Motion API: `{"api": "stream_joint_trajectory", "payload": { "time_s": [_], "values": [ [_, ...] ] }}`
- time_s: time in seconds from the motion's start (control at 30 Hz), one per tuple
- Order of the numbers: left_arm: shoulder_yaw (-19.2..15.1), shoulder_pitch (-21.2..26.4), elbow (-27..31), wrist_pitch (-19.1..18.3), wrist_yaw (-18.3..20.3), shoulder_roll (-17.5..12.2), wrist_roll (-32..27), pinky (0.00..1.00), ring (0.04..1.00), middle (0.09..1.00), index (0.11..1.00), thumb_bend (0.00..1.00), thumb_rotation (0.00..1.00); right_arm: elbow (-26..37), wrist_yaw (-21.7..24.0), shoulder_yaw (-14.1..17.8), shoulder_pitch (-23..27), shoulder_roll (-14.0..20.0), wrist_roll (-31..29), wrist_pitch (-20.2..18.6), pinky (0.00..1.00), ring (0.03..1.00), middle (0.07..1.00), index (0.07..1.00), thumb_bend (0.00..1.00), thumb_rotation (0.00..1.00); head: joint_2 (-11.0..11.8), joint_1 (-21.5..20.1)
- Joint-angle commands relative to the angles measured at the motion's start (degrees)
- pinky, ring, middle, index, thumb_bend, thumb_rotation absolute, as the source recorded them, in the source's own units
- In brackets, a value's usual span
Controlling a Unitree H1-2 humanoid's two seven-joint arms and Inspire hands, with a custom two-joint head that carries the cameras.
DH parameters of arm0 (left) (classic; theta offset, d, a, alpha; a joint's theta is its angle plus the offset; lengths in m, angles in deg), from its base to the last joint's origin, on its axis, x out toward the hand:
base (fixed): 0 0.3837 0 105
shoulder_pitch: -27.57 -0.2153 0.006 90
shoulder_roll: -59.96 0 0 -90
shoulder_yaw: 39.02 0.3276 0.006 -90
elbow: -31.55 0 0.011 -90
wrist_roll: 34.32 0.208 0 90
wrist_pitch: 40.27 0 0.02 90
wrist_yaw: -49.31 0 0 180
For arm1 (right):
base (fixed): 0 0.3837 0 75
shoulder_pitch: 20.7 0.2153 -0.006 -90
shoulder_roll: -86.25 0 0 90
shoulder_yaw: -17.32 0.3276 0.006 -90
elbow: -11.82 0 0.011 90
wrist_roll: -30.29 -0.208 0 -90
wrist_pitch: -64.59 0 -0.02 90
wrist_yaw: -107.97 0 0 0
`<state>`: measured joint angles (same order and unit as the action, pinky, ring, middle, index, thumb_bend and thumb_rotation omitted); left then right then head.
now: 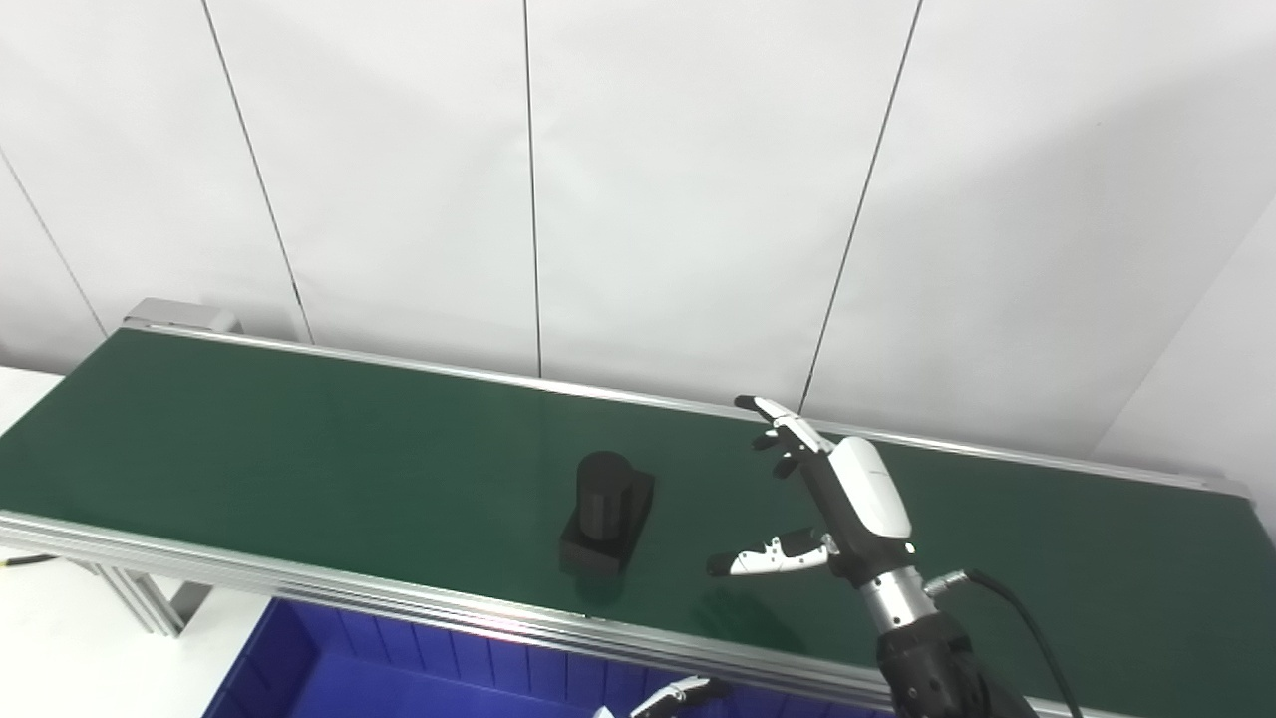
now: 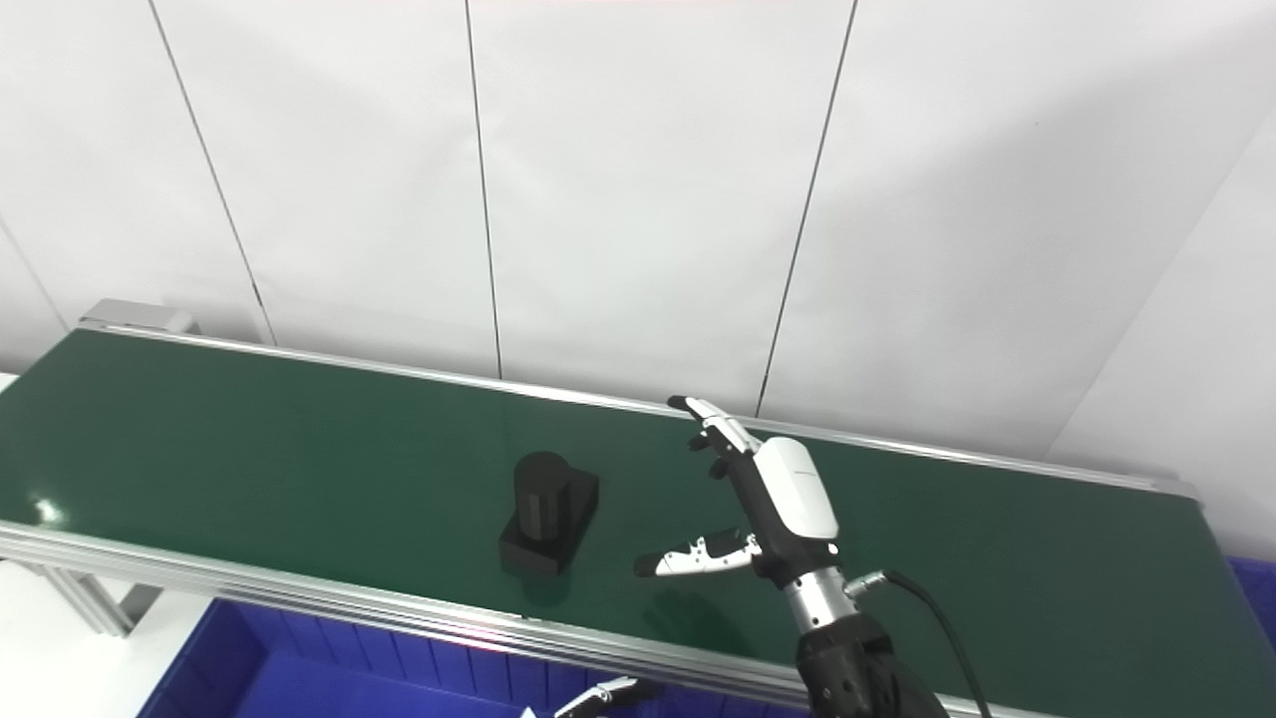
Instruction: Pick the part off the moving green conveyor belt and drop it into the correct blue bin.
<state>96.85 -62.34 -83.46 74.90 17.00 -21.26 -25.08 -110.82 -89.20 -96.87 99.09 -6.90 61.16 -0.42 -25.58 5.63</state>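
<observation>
Black part (image 1: 606,511), a short cylinder standing upright on a squarish base, sits on the green conveyor belt (image 1: 299,449) near the belt's front rail, roughly at the middle of the belt's visible length. Nothing touches it; the belt surface shows bare all around its base.

From the part, the right hand (image 1: 832,504) lies at about three o'clock, near but clearly apart, with a strip of open belt between them. The hand hangs over the belt with its white back turned toward the camera. Its fingers (image 1: 788,427) are stretched out and point toward eleven o'clock, up toward the far rail, while the thumb (image 1: 763,560) sticks out sideways toward nine o'clock, aimed at the part's base. Fingers and thumb are spread wide, and the hand holds nothing. Seen from the hand, the part is at nine o'clock, level with the space between thumb and fingers. A black cable runs from the wrist off toward four o'clock.

Only a few fingertips of the left hand (image 1: 673,696) show at the bottom edge, below the front rail at about five o'clock from the part; whether it is spread or closed cannot be told.

A blue bin (image 1: 339,658) sits under the front rail at six to seven o'clock from the part, its ribbed inner wall showing.
</observation>
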Motion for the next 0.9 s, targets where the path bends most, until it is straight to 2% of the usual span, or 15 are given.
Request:
{"api": "stream_joint_trajectory", "payload": {
  "time_s": [0.0, 0.07, 0.13, 0.23, 0.4, 0.67, 0.87],
  "values": [
    [0.32, 0.51, 1.63, 1.75, -0.78, 0.29, 0.67, 0.70, 0.829, 0.849, 0.771, 1.00, 0.93, 0.24, 0.06, 0.86, 3.74, -0.89, -0.02, 1.63, 0.44, 0.622, 0.870, 0.867, 1.00, 0.34, -0.23, 0.10],
    [0.58, 0.65, 1.63, 1.75, -1.48, 0.24, 1.11, 0.70, 0.825, 0.847, 0.772, 1.00, 0.95, -0.30, 0.76, 1.31, 4.34, -1.58, 0.07, 1.33, 0.41, 0.578, 0.859, 0.871, 1.00, 0.35, -0.41, 0.09],
    [0.63, 0.65, 1.70, 1.75, -1.68, 0.25, 1.19, 0.69, 0.819, 0.848, 0.770, 1.00, 0.95, -0.74, 1.43, 1.82, 4.76, -2.22, -0.26, 1.07, 0.37, 0.510, 0.773, 0.831, 1.00, 0.33, -0.52, 0.16],
    [0.52, 0.49, 2.00, 1.75, -1.26, 0.24, 0.74, 0.69, 0.822, 0.851, 0.769, 1.00, 0.94, -2.22, 3.51, 3.73, 5.17, -3.91, -3.62, 0.94, 0.37, 0.468, 0.659, 0.750, 1.00, 0.32, -0.56, 0.17],
    [0.29, 0.27, 2.41, 1.75, -0.96, 0.16, 0.71, 0.70, 0.823, 0.852, 0.771, 1.00, 0.94, -3.09, 6.53, 5.79, 5.20, -5.62, -5.66, -0.94, 0.33, 0.438, 0.626, 0.707, 1.00, 0.37, -0.82, 0.04],
    [0.02, -0.12, 3.07, 1.75, 0.04, 0.02, 0.02, 0.70, 0.822, 0.855, 0.772, 1.00, 0.93, -3.31, 7.69, 5.79, 4.90, -6.03, -3.84, -2.79, 0.31, 0.429, 0.611, 0.678, 0.99, 0.44, -1.21, 0.10],
    [-0.35, -0.70, 3.92, 1.75, 0.60, -0.14, 0.34, 0.69, 0.817, 0.853, 0.772, 1.00, 0.92, -5.61, 8.71, 6.99, 4.99, -6.75, -5.82, -3.40, 0.32, 0.433, 0.602, 0.664, 0.99, 0.41, -1.47, 0.05]
  ]
}}
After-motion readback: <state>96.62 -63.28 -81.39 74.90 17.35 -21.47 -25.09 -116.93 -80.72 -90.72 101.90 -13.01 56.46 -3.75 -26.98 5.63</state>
